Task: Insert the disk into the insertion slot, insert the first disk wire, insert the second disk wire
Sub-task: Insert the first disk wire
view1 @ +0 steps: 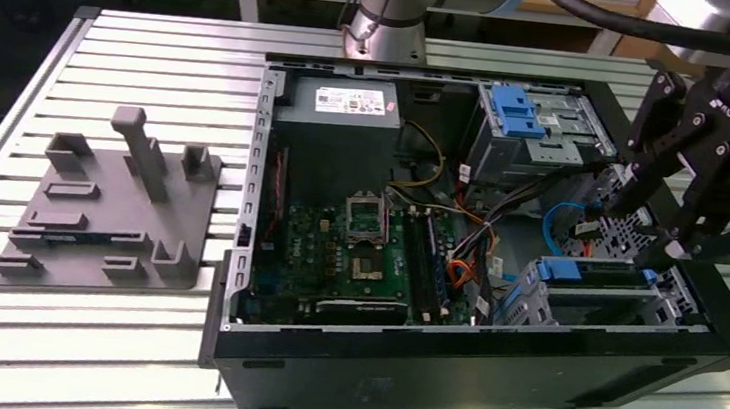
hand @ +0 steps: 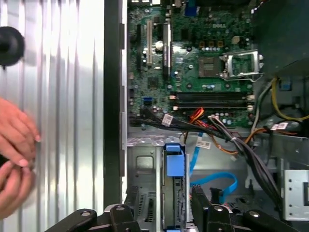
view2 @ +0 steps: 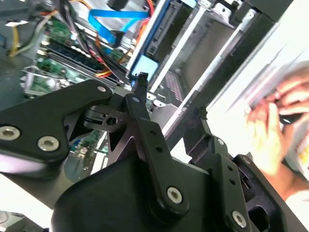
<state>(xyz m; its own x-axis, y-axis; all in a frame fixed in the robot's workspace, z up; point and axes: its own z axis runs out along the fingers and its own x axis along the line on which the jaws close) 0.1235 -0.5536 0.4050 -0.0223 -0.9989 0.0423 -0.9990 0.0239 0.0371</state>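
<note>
Black gripper [hand: 165,195], fingers spread, empty, straddles blue-handled disk carrier [hand: 175,162] in grey perforated sheet-metal cage [hand: 142,164], computer case's [view1: 484,362] corner. Disk looks seated; thin blue cable [hand: 212,178] loose beside: wire step, needing fine pinch.

The silver-grey tubular arm [view1: 387,11] ends in a darker ring at its joint. A thick black cable [view1: 599,11] leads to the matte-black gripper [view1: 642,226], which has white lettering on its housing. In the second wrist view, its flat black links [view2: 63,111] are pinned with bright silver screws [view2: 174,195]. The slim fingers [view2: 145,116] are drilled with small holes.
</note>
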